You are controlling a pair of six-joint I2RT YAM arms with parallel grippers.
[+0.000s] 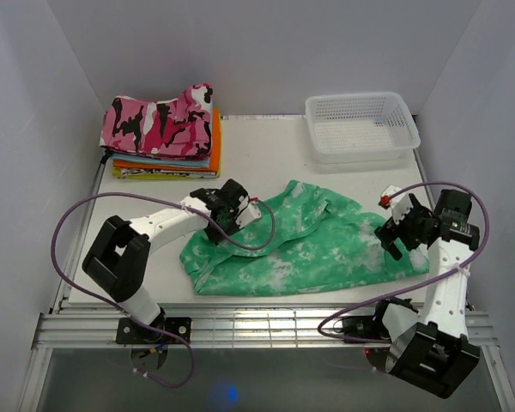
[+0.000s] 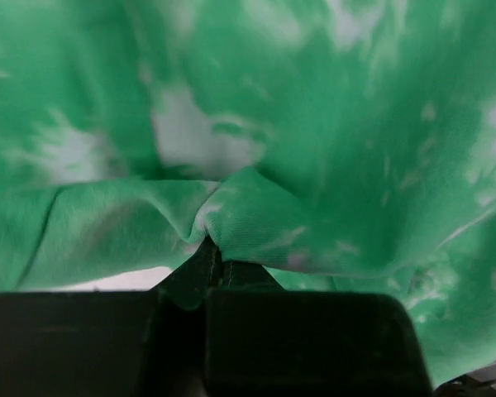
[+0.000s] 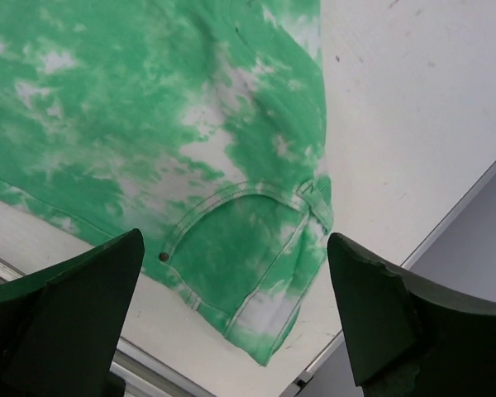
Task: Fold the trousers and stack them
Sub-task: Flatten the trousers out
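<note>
Black fingers [image 2: 298, 331] of the left gripper [image 2: 211, 252] fill the bottom of the left wrist view, pressed together and clenched on a puckered fold of the trousers [image 2: 314, 124], whose mint green and white cloth spreads over the rest of that frame. From above, this gripper [image 1: 240, 215] sits at the upper left edge of the trousers [image 1: 300, 240], touching the cloth there. The right gripper [image 3: 236, 248] stands released, its two dark fingers [image 3: 74, 314] wide apart at the lower corners of the right wrist view with nothing between them; beneath the gap lies a corner of the trousers [image 3: 149, 124] with a curved pocket [image 3: 231, 240] and a small rivet [image 3: 164, 257], flat on the white table [image 3: 397, 124]. In the top view that gripper [image 1: 393, 227] hovers at the right end of the garment, near the table's right edge. The trousers lie spread across the middle and lower part of the table [image 1: 266, 154], mostly flat with some folds and creases. Well apart, at the upper right, stands a white mesh basket [image 1: 365, 153]; at the upper left a pink, black and white camouflage garment [image 1: 159, 124] tops a stack of orange folded clothes [image 1: 215, 142].
</note>
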